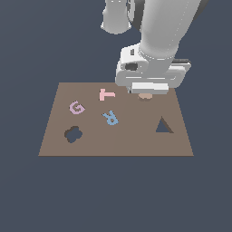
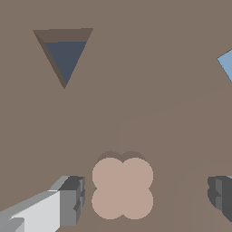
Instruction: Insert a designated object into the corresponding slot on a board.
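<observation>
Pincer point(image 1: 146, 93) hangs low over the far right part of the board point(image 1: 113, 145) in the exterior view, hiding most of the peach block point(image 1: 145, 96); the lobed slot point(image 1: 72, 134) lies well apart, near the board's left edge; the triangular hole point(image 1: 164, 126) sits nearer the block. From the wrist view, the 2 fingers point(image 2: 72, 199) stand spread either side of the block point(image 2: 122, 188), not touching; released. It looks rigid, light and smooth; grip across 2 opposite lobes. With 4 equal lobes, it shows no long axis.
</observation>
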`<state>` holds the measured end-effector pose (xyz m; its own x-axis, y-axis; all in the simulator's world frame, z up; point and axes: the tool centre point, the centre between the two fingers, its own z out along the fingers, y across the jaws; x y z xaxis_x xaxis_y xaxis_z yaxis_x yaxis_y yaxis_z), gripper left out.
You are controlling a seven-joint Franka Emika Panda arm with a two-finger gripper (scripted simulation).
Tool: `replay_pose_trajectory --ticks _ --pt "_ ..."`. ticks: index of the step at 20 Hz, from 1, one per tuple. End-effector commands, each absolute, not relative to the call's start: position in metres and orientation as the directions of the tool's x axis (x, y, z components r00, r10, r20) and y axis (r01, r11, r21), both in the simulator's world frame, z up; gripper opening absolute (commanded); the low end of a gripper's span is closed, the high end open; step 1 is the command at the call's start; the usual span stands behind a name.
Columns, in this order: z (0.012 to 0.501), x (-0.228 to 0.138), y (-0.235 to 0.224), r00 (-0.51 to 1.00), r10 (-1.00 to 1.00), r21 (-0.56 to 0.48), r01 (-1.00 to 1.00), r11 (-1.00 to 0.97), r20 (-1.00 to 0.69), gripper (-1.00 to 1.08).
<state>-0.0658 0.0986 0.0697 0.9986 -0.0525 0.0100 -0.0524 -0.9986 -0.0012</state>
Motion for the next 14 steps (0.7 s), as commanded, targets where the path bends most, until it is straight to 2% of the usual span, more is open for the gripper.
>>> replay_pose_trajectory --ticks 1,14 --pt "0.059 -0.074 0.107 0.998 -0.055 0.000 -0.055 -0.998 0.005 1.00" --pt "0.037 -0.079 0.113 0.998 -0.055 0.000 -0.055 -0.998 0.000 1.00"
